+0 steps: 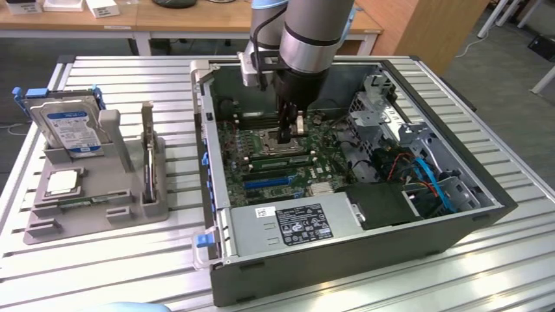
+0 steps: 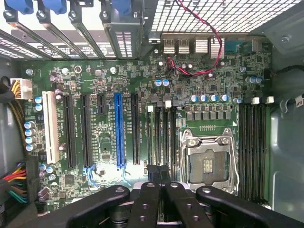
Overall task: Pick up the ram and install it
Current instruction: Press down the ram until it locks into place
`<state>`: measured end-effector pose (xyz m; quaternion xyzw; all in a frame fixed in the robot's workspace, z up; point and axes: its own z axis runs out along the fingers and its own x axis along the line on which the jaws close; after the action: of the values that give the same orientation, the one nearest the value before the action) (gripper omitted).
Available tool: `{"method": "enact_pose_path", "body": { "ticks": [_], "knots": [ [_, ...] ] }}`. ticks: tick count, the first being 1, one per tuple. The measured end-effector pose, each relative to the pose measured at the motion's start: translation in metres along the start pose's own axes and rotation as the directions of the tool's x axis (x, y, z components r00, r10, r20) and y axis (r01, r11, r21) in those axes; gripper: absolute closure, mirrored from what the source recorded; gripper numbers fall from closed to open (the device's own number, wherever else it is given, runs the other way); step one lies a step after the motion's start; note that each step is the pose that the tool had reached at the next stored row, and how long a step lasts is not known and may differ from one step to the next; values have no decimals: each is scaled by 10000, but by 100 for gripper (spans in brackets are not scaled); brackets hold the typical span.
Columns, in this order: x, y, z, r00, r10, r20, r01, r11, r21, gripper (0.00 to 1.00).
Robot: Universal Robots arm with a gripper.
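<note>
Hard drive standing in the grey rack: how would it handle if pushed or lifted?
The hard drive looks like a rigid metal box: probably stiff, and heavy for its size. It stands on edge in a slot of the grey rack, so a push likely won't tip it. Its smooth label may be slippery.

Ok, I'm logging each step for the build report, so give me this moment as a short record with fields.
Arm: reaches down into the open dark-grey computer case
End effector: shut, low over the green motherboard, beside the silver-framed processor socket
At fingertips: nothing
Grey fixture: holds the blue-labelled silver hard drive and the small square silver processor chip
</note>
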<state>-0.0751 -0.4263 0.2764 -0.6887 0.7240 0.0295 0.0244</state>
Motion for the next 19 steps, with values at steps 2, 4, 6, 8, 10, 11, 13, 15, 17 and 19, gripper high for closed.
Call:
{"method": "enact_pose_path", "body": {
  "ticks": [2,4,6,8,10,11,13,15,17,19],
  "knots": [
    [0,0,0,10000,0,0,0,10000,0,90],
    [0,0,0,10000,0,0,0,10000,0,90],
    [0,0,0,10000,0,0,0,10000,0,90],
    [0,0,0,10000,0,0,0,10000,0,90],
    [0,0,0,10000,0,0,0,10000,1,90],
    [0,0,0,10000,0,-1,0,10000,0,90],
    [0,0,0,10000,29,0,-29,10000,2,90],
    [0,-1,0,9996,280,3,-281,9996,21,90],
    [0,0,0,9981,617,8,-617,9981,47,90],
    [0,0,0,9956,942,12,-942,9955,71,90]
  ]
}}
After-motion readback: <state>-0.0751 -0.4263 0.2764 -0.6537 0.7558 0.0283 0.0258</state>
